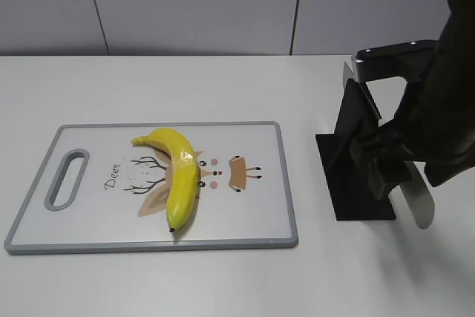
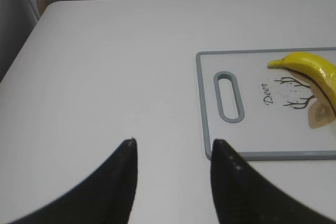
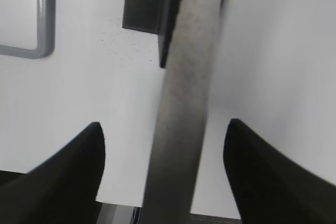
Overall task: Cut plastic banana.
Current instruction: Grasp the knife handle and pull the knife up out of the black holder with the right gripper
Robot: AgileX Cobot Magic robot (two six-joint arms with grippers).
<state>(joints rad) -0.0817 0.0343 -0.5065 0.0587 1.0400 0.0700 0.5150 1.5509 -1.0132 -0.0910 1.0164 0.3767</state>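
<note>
There, glossy curved plastic banana (image 1: 178, 176) on smooth cutting board (image 1: 252, 220)

The plastic banana (image 1: 178, 176) was glossy bright yellow, dark-tipped — lying on a white cutting board (image 1: 89, 220) with a grey rim, tan deer drawing and black antlers.

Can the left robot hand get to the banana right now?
Probably yes. The left gripper is open and empty, hovering near the cutting board's handle end. Nothing stands between it and the plastic banana, which lies uncovered on the board.
</note>
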